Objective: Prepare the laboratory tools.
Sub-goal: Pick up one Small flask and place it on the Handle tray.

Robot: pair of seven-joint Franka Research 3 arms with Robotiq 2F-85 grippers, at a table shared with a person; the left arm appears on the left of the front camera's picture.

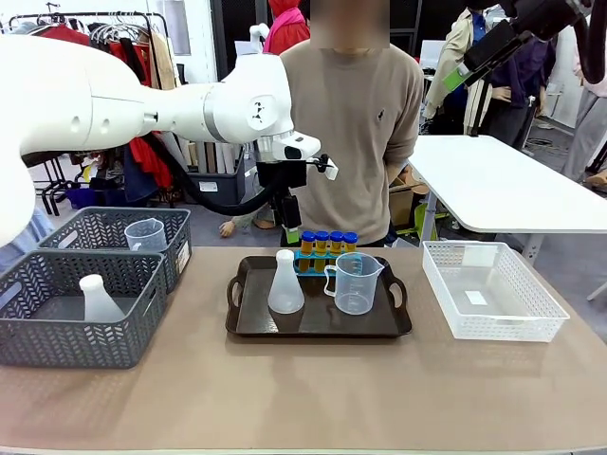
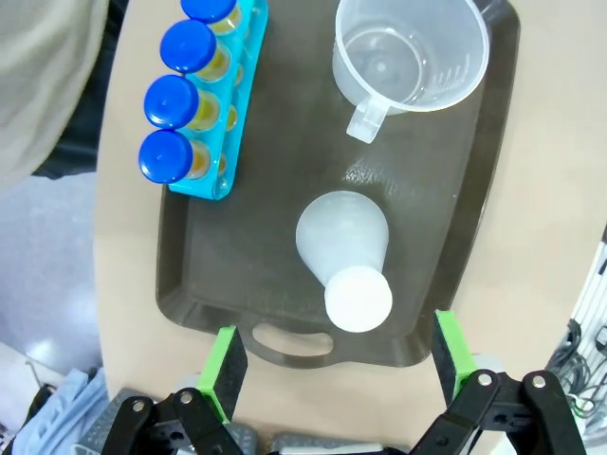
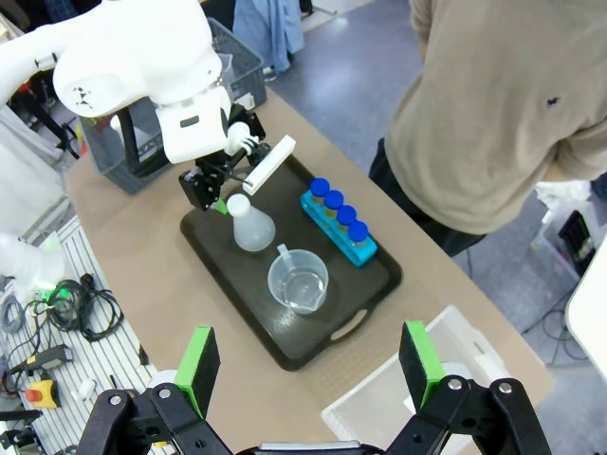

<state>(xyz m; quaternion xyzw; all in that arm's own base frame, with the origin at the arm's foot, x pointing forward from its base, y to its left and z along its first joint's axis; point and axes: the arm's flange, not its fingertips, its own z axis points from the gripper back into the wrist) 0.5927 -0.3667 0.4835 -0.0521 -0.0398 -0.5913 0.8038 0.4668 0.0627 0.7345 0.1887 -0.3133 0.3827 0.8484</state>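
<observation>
Grey basket [image 1: 76, 318], counter front-left, one spare flask. Left hand [image 2: 337, 365]: fingers spread wide, empty, above conical flask [image 2: 343, 254] on tray [image 2: 190, 284]. Advice: descend centred, close around neck.

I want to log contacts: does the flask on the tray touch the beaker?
Apart. Left wrist view shows bare tray between the flask and the beaker.

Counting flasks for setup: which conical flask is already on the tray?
The capped conical flask beside the measuring beaker on the dark tray; the other flask sits in the near grey basket.
</observation>
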